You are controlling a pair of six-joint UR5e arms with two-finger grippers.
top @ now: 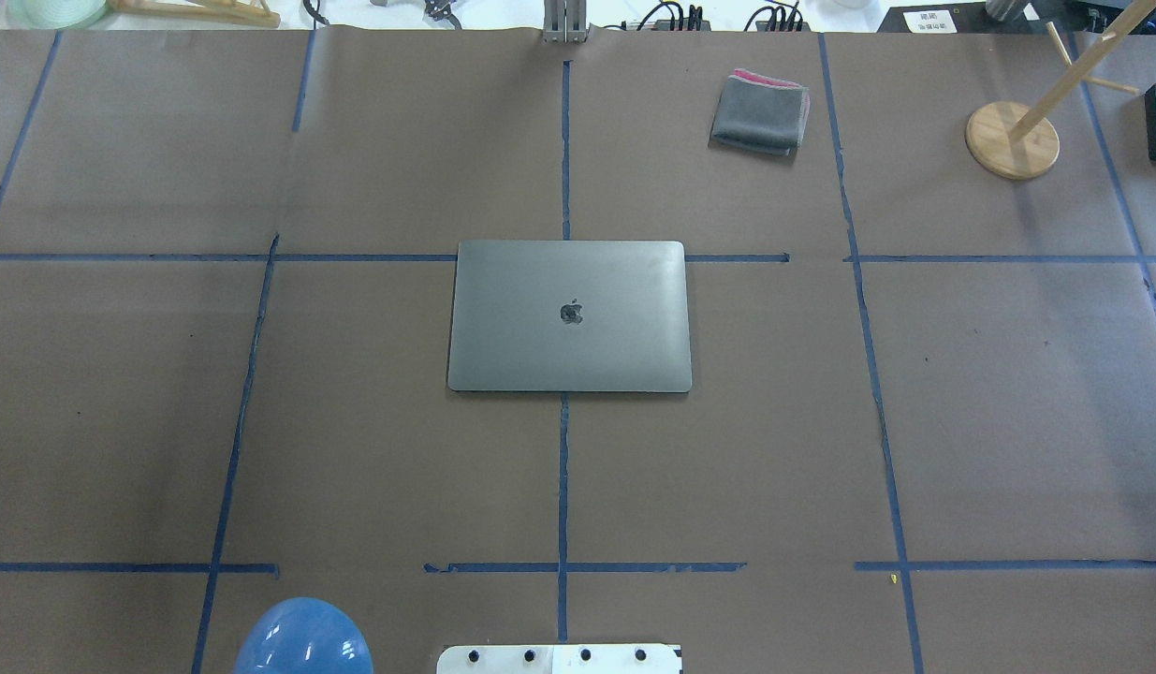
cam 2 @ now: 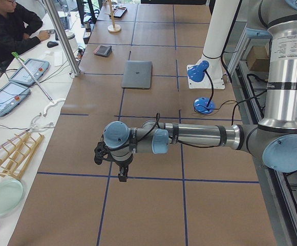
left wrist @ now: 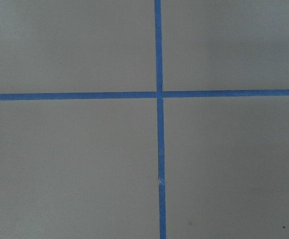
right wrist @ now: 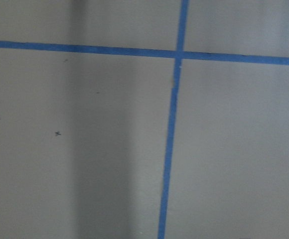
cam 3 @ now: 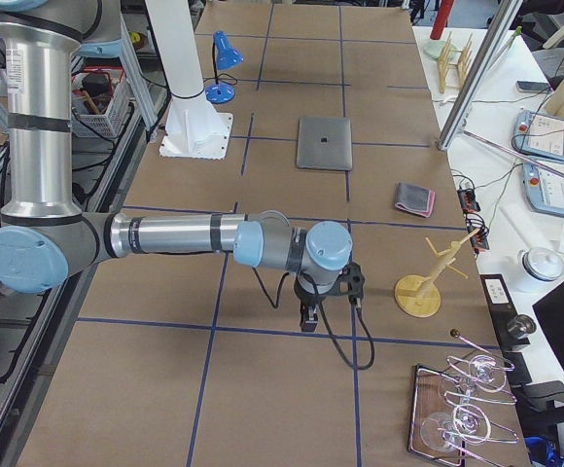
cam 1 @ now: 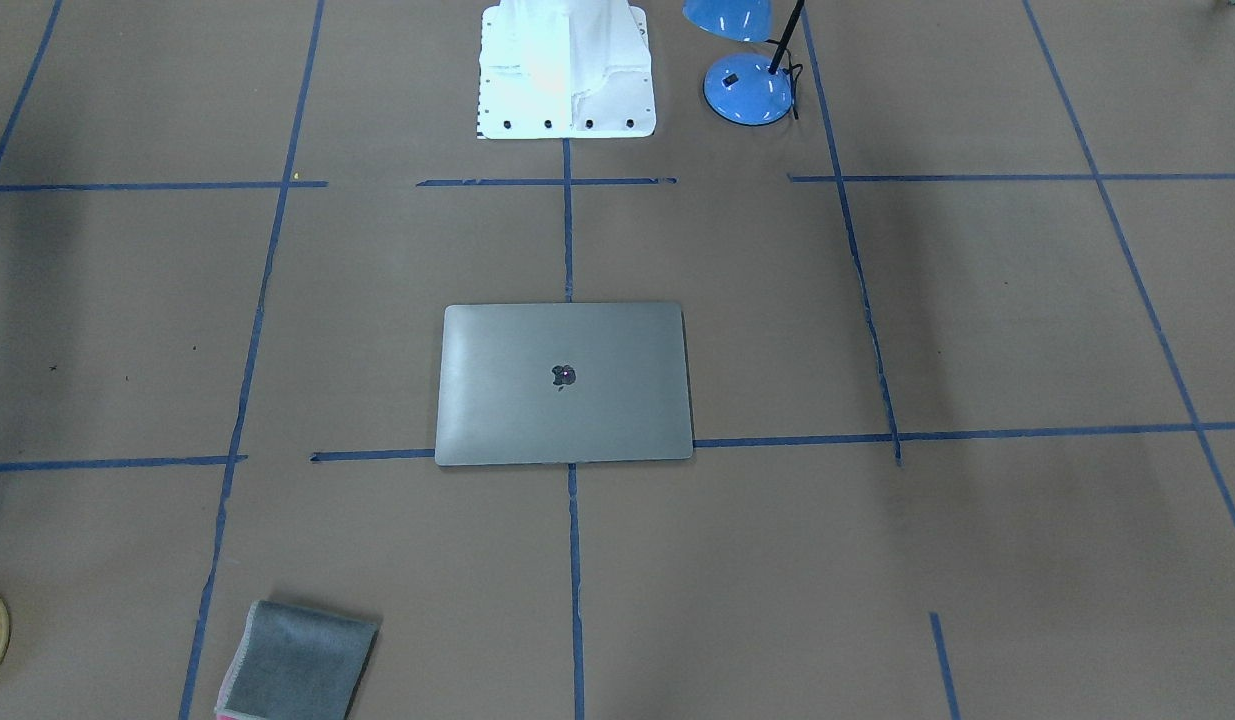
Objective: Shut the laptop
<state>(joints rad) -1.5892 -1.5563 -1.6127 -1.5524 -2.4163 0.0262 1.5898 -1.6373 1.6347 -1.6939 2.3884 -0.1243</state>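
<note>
The space-grey laptop [top: 569,315] lies flat in the middle of the table with its lid down and the dark apple logo facing up. It also shows in the front-facing view [cam 1: 564,383], the left side view [cam 2: 137,74] and the right side view [cam 3: 323,143]. My left gripper [cam 2: 122,174] hangs over the table far to the laptop's left, seen only in the left side view; I cannot tell if it is open or shut. My right gripper [cam 3: 308,319] hangs far to the laptop's right, seen only in the right side view; I cannot tell its state. Both wrist views show only bare paper and blue tape.
A folded grey cloth [top: 760,114] lies beyond the laptop to the right. A wooden stand [top: 1012,139] is at the far right. A blue desk lamp [cam 1: 748,88] stands near the white robot base [cam 1: 565,70]. Blue tape lines cross the brown table cover [top: 353,449].
</note>
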